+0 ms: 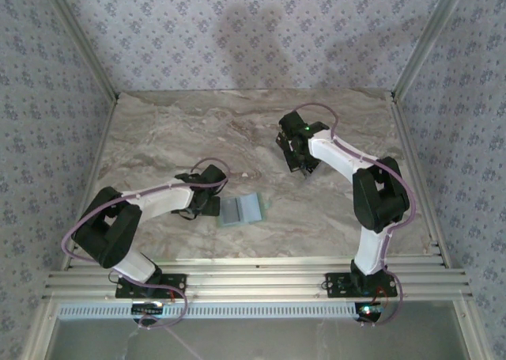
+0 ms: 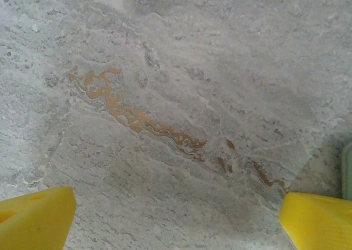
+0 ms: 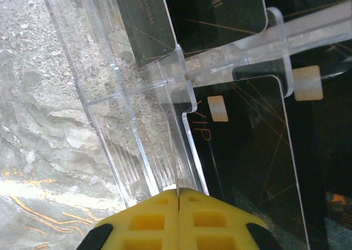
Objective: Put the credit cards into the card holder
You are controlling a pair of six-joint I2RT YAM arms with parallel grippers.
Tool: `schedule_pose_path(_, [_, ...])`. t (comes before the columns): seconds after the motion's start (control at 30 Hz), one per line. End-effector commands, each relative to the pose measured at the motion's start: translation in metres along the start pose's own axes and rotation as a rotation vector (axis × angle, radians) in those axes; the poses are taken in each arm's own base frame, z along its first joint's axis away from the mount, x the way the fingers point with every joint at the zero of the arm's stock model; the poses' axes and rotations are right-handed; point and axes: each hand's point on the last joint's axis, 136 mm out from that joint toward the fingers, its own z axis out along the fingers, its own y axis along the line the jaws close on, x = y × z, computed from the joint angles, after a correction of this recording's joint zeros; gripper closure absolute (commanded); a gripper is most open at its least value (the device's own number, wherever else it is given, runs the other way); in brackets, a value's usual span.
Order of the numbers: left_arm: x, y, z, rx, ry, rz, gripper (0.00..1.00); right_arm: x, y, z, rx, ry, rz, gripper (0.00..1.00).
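So the right gripper (image 3: 179,214) has its chunky yellow waffle-grid fingertips pressed flat together, seam to seam. A thin edge runs right down into that seam, but it's honestly hard to tell whether it's pinching a card or just the plastic wall. In front of it sits a clear plastic rack (image 3: 137,140) with ridged, see-through dividers. The credit cards (image 3: 247,167) are slotted into the rack: glossy black rectangles with rounded corners, fine gold lines, a pale chip patch and "VIP" lettering.

The card holder (image 1: 239,210) lies opened flat on the marble-look table (image 1: 158,130), soft and squarish, with its blue-grey ribbed inside facing up. It's just beside the left gripper (image 1: 212,189) and well apart from the rack. The left gripper's smooth yellow fingertips (image 2: 33,217) are spread wide over bare grey stone with a rusty orange vein (image 2: 137,118).
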Motion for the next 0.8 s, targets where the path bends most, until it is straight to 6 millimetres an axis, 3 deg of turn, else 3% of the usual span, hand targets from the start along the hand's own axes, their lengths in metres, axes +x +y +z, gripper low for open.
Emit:
schedule_pose_path(0.0, [-0.062,-0.036,-0.015,0.148,-0.196,-0.115,0.00,-0.002,-0.004,-0.005,0.003,0.005,-0.004,0.99])
schedule_pose_path(0.23, [-0.067,-0.027,-0.035,0.147,-0.224,-0.102,0.00,-0.015,-0.007,-0.031,-0.009,-0.056,0.000,1.00])
schedule_pose_path(0.53, [-0.054,-0.016,-0.054,0.183,-0.228,-0.098,0.00,-0.031,-0.007,-0.076,-0.036,-0.166,0.014,1.00])
schedule_pose_path(0.77, [-0.037,-0.033,-0.058,0.303,-0.244,-0.074,0.00,-0.027,0.035,-0.121,-0.262,-0.276,0.079,1.00])
